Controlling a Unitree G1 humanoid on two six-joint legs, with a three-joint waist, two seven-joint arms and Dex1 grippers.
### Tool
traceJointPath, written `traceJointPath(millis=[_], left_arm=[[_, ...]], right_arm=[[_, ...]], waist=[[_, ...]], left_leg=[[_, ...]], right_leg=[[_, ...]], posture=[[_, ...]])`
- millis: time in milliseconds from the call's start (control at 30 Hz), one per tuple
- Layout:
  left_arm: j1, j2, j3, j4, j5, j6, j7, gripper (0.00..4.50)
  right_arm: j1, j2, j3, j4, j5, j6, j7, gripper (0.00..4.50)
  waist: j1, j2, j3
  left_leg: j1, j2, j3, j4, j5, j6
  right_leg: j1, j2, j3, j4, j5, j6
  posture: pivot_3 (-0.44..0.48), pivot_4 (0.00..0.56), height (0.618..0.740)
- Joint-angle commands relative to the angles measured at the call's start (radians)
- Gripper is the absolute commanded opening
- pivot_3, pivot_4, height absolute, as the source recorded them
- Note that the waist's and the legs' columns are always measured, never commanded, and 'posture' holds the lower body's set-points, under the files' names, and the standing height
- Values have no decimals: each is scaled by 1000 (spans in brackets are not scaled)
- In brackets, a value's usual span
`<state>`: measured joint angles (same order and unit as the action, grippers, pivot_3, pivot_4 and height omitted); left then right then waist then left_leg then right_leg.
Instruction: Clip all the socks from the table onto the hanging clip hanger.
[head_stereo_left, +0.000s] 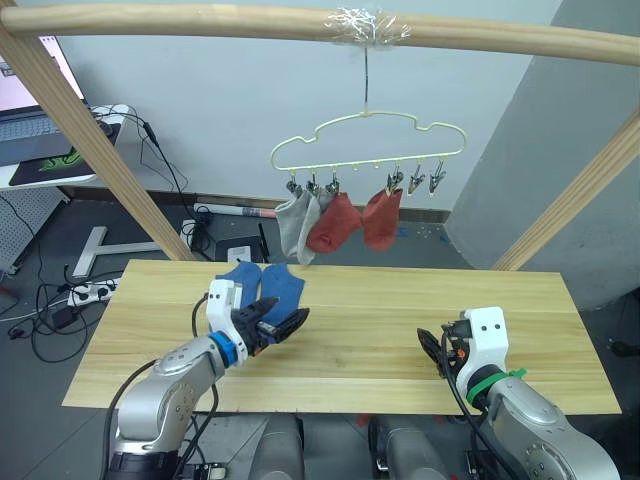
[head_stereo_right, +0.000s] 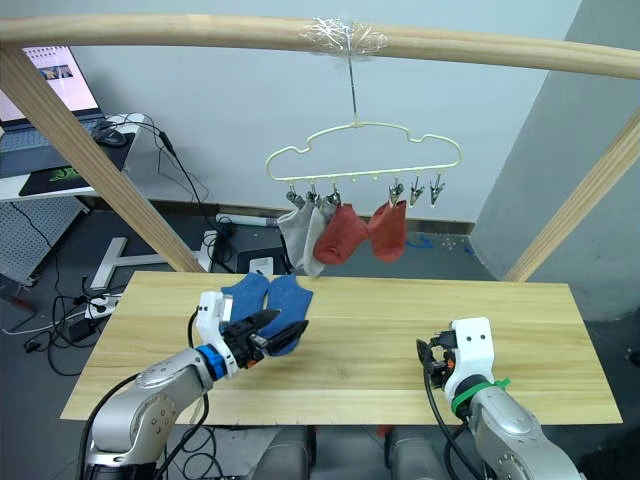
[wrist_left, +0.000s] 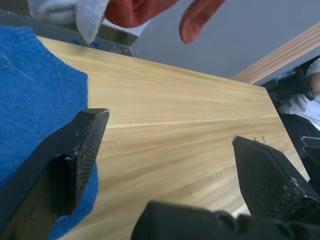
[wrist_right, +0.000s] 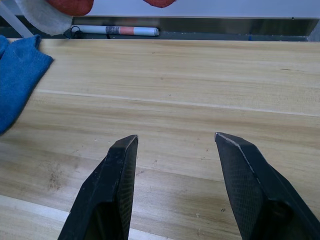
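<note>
Two blue socks (head_stereo_left: 262, 285) lie side by side on the table (head_stereo_left: 400, 300) at its far left-centre. My left gripper (head_stereo_left: 283, 315) is open just in front of them; in the left wrist view one of its fingers (wrist_left: 82, 145) overlaps a blue sock (wrist_left: 35, 100). My right gripper (wrist_right: 176, 139) is open low over bare wood at the near right (head_stereo_left: 432, 345). The pale yellow clip hanger (head_stereo_left: 365, 140) hangs from the top beam, holding two grey socks (head_stereo_left: 297, 222) and two rust-red socks (head_stereo_left: 345, 220). Two clips (head_stereo_left: 427, 180) at its right end hold nothing.
A wooden frame surrounds the table: a top beam (head_stereo_left: 200, 20) and slanted beams at the left (head_stereo_left: 90, 140) and right (head_stereo_left: 570, 200). A desk with a laptop (head_stereo_left: 25, 110) stands at the far left. Cables and a power strip (head_stereo_left: 80, 292) lie on the floor behind.
</note>
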<state>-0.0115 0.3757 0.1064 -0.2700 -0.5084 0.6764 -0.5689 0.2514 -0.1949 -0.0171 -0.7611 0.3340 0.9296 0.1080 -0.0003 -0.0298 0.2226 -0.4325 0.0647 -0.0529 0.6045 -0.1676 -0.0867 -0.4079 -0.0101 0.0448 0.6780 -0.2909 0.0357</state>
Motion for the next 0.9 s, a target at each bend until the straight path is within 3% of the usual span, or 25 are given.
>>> traceJointPath(millis=[33,700,900], left_arm=[[-6,6,11,-34,-9,-25,-1,4478],[3,17,1,-39,11,-52,13,4478],[-53,53,-19,-22,30,-58,-13,4478]], right_arm=[[-5,-4,-13,-30,10,-12,5,2509],[-4,1,-10,-33,13,-6,2,2509],[-70,22,-32,-13,10,8,-24,2509]], waist=[[0,0,0],[1,0,0],[1,0,0]], left_leg=[[0,0,0,0,0,0],[0,0,0,0,0,0],[0,0,0,0,0,0]], right_leg=[[0,0,0,0,0,0],[0,0,0,0,0,0],[0,0,0,0,0,0]], posture=[[90,189,740],[98,192,740],[102,194,740]])
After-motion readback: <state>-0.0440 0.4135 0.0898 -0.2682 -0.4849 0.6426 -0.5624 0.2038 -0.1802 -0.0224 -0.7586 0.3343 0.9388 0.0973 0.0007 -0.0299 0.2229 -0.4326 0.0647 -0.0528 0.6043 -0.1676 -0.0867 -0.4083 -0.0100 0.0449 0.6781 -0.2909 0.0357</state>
